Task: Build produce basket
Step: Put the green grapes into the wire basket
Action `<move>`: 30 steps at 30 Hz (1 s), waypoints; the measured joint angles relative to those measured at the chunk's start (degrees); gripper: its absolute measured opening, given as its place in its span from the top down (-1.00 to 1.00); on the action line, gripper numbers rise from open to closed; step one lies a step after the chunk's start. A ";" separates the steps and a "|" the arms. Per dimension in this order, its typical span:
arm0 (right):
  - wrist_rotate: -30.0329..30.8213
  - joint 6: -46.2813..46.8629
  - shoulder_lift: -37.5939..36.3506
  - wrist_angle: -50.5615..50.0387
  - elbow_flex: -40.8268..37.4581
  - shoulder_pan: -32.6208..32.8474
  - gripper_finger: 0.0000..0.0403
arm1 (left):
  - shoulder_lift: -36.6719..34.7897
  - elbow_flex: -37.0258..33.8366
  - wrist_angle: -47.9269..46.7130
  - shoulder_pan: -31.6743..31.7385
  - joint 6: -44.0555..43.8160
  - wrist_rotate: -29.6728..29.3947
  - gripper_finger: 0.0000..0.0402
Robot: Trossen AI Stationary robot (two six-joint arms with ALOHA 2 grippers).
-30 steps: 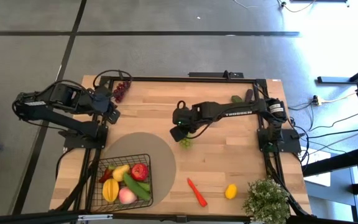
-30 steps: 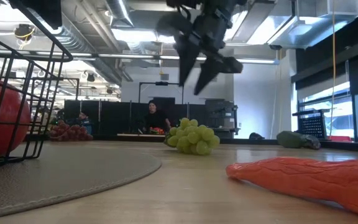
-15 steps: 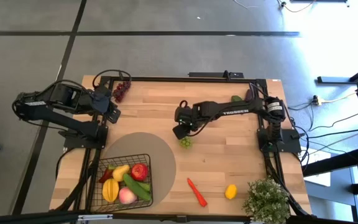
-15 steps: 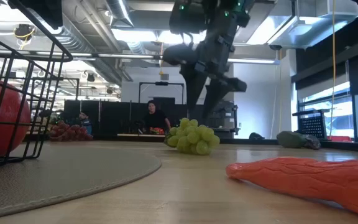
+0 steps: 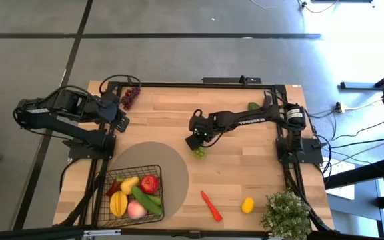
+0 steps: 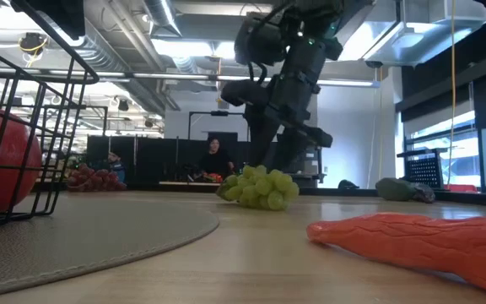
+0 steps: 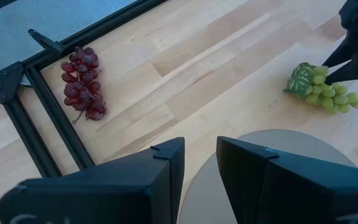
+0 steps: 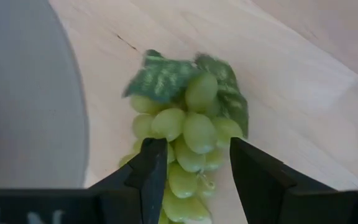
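Where green grapes (image 8: pixel 188 149) lie: right gripper (image 8: pixel 191 165).

From the green grapes (image 5: pixel 198 152), I see bare wood toward the chili (image 5: pixel 211 205) and lemon (image 5: pixel 247 205). The round mat (image 5: pixel 169 163) lies just beside them, flat. My right gripper (image 5: pixel 193 141) sits over the bunch, its 2 fingers (image 8: pixel 148 171) flanking it.

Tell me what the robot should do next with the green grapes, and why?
Probably lower a little more and close. The right gripper hangs just above the green grapes, fingers open on either side of the bunch, which lies on the table outside the basket.
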 joint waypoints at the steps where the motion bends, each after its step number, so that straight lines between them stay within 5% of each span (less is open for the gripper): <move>1: 0.24 0.01 0.00 0.46 -0.66 -0.01 0.18 | -0.01 0.00 0.00 0.01 0.01 0.00 0.58; 30: 4.71 1.39 0.11 0.96 -2.56 -0.35 0.41 | -0.02 0.00 -0.02 0.01 0.21 0.00 0.58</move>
